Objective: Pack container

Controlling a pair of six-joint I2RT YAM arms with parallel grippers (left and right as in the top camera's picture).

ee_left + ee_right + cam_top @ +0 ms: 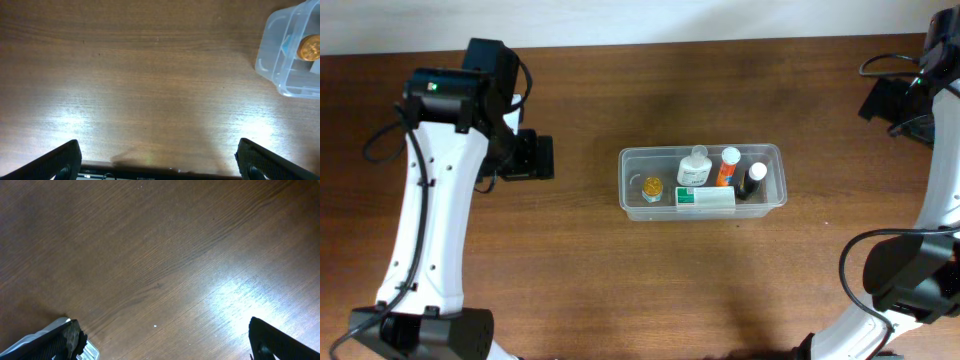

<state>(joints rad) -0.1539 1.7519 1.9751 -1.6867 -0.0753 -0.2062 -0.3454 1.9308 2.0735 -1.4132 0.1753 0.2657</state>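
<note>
The clear plastic container [630, 185] sits at the table's middle. Inside it are a small jar with a gold lid [652, 187], a white bottle [695, 166], an orange bottle with a white cap [727, 167], a dark bottle [753, 180] and a green-and-white box [706, 197]. My left gripper [538, 157] is open and empty, left of the container and apart from it. The left wrist view shows its fingers [159, 160] wide apart over bare wood, with the container's corner [280, 55] at the upper right. My right gripper [890, 100] is open and empty at the far right; its fingers [165, 340] hang over bare table.
The wooden table [620, 290] stretches around the container. The white arm links stand at the left [430, 220] and right [940, 210] edges. Cables [885, 65] lie at the far right corner.
</note>
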